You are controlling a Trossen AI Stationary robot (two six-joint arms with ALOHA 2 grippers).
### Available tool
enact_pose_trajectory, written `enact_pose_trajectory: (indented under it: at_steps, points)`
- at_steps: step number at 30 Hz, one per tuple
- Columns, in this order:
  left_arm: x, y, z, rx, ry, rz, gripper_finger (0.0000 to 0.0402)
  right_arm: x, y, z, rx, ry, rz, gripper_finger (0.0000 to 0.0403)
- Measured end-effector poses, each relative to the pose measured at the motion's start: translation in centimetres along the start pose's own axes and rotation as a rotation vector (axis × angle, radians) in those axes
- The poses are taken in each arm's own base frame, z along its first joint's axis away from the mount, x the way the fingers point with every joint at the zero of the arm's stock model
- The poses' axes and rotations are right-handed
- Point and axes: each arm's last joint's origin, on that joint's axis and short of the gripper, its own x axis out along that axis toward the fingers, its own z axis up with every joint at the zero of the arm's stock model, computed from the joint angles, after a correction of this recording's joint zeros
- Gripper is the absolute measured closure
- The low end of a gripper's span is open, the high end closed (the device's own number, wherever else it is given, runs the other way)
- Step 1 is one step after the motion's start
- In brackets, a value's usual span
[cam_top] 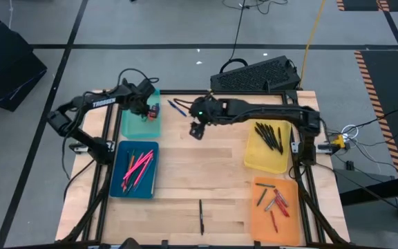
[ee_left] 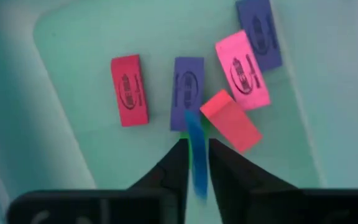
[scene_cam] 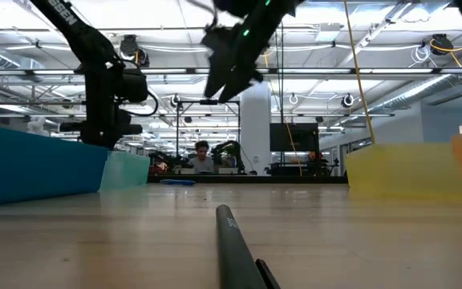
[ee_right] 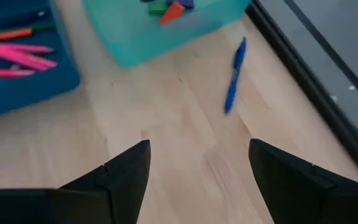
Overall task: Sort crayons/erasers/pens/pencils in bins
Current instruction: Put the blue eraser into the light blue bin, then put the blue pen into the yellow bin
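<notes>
My left gripper [ee_left: 196, 152] hangs over the teal bin [cam_top: 131, 126] at the far left, shut on a blue eraser [ee_left: 197, 163]. Below it on the bin floor lie a red eraser [ee_left: 129, 90], two purple ones [ee_left: 187, 93], a pink one [ee_left: 242, 71] and another red one [ee_left: 232, 121]. My right gripper [ee_right: 199, 163] stands open above bare table near the middle [cam_top: 197, 130]. A blue pen [ee_right: 234, 76] lies flat on the table past it, beside the teal bin. A black pen [cam_top: 201, 216] lies near the front edge. My left gripper pinches the blue eraser between its two fingers, which point down from above. The eraser stands on edge in the narrow gap, its lower end [ee_left: 193, 124] poking out past the fingertips, clear of the erasers on the bin floor.
The dark blue bin [cam_top: 120, 185] at the left holds pink pencils [cam_top: 138, 166]. The yellow bin [cam_top: 260, 160] at the right holds black pens [cam_top: 269, 135]. The orange bin [cam_top: 262, 220] at the near right holds crayons [cam_top: 275, 200]. Bare wood lies between the bins.
</notes>
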Motion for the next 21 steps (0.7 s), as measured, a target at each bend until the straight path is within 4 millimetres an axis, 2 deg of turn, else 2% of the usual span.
enact_pose_trajectory:
  at_steps: [6, 11, 16, 21]
  points:
    - [-0.2, 0.4, -0.6, 0.051, 0.067, 0.03, 0.0256, 6.5, -0.2, 0.1, 0.149, -0.079, 0.076, 0.0138]
    - [-2.1, 1.3, -1.0, 0.043, 0.085, 0.042, 0.0169, 11.1, 0.1, 0.0, 0.259, -0.084, 0.097, 0.0146]
    - [-5.4, 2.2, -1.7, 0.009, -0.041, -0.02, 0.0115, 13.2, 2.2, 1.6, 0.244, -0.125, 0.17, 0.0162]
    - [-8.5, 3.1, -2.7, -0.026, -0.176, -0.082, 0.0099, 13.8, 4.3, 2.6, 0.225, -0.161, 0.214, 0.0167]
